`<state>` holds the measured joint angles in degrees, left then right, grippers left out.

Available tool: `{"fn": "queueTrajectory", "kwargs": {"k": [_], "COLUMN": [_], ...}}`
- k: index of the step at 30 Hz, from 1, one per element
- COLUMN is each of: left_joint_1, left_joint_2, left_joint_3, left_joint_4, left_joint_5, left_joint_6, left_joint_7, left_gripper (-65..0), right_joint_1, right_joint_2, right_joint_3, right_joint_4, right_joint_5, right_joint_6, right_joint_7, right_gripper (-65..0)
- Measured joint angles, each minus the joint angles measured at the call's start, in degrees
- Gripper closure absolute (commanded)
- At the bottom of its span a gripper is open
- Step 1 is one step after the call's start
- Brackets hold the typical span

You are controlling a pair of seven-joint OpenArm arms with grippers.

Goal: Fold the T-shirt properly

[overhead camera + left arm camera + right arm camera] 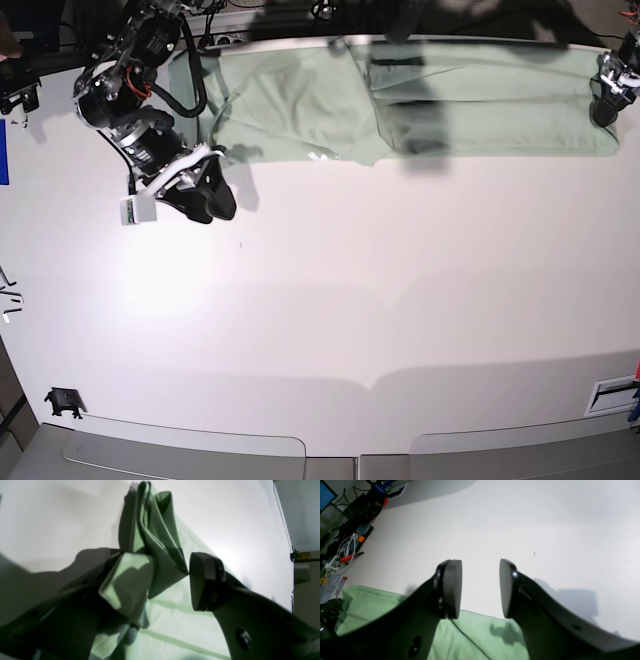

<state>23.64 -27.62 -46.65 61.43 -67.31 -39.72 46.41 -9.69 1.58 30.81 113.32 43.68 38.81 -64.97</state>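
Note:
The pale sage-green T-shirt [400, 100] lies spread out along the far edge of the white table [330, 300]. My left gripper [603, 105] is at the shirt's right end. In the left wrist view its jaws [160, 575] stand apart. A bunched fold of the shirt [150, 537] lies between them and drapes over one finger, and the fold's tip touches the other pad [203, 580]. My right gripper [208, 198] is open and empty over bare table, just in front of the shirt's left end. In the right wrist view [480, 587] the shirt [470, 635] shows below the fingers.
Cables and tools [347, 552] and a monitor [325, 495] crowd the area beyond the table's right side. A small black clip [62, 402] sits near the front left corner. A white slotted part [610, 395] is at the front right edge.

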Motion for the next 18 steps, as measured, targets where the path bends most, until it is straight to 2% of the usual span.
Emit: {"fn": "queueTrajectory", "kwargs": {"k": [7,14,18], "left_joint_1": [0.0,0.0,0.1], "left_joint_2": [-0.3,-4.0,-5.6], "left_joint_3": [0.0,0.1,0.1], "left_joint_4": [0.0,0.0,0.0], "left_joint_5": [1.8,4.2,4.3], "left_joint_6": [-0.3,-0.6,-0.4], "left_joint_7": [0.4,1.5,3.0], "left_gripper": [-35.3,-35.3,-39.6], "right_joint_1": [0.0,0.0,0.0], "right_joint_2": [0.0,0.0,0.0], "right_joint_3": [0.0,0.0,0.0], "right_joint_4": [0.0,0.0,0.0], "right_joint_5": [0.0,0.0,0.0], "right_joint_6": [0.0,0.0,0.0], "right_joint_7": [0.0,0.0,0.0], "right_gripper": [-23.1,-23.1,-23.1]}}
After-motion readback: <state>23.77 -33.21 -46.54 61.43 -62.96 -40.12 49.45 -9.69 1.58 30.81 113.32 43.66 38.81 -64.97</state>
